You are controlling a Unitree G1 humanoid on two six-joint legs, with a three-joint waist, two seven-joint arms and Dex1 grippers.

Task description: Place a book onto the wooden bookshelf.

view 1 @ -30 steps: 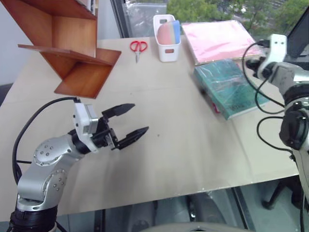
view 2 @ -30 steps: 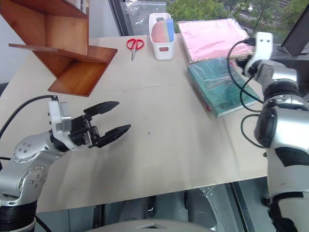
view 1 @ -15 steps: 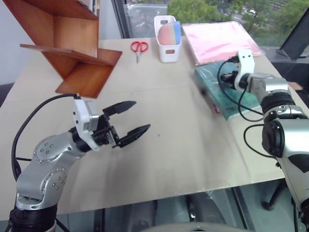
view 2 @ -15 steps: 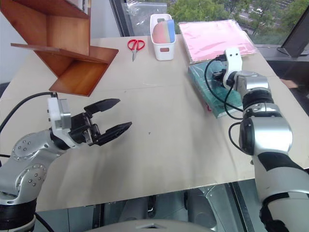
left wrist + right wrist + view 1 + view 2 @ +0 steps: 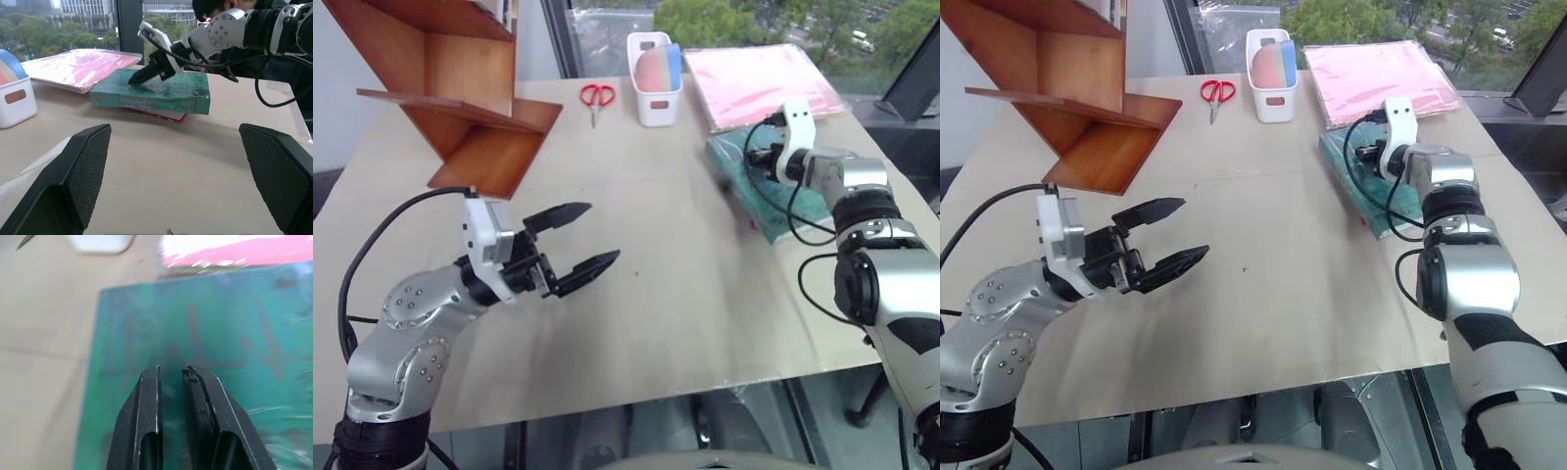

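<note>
Teal-green, the book [image 5: 1381, 186] lies flat under the right gripper [image 5: 171, 369], which has swung in from the table's [image 5: 685, 294] edge; its fingers are clenched empty, tips at the cover, contact unclear. The left gripper [image 5: 582, 238] hangs spread, unmoved. The wooden bookshelf [image 5: 450, 88], well apart, is cropped.

Bright daylight comes in through the window [image 5: 607, 24] behind the bench [image 5: 646, 255]. The book [image 5: 205, 333] looks blurry close up, with white shine on its cover.

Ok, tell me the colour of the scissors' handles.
Red; the scissors show best in the right eye view.
</note>
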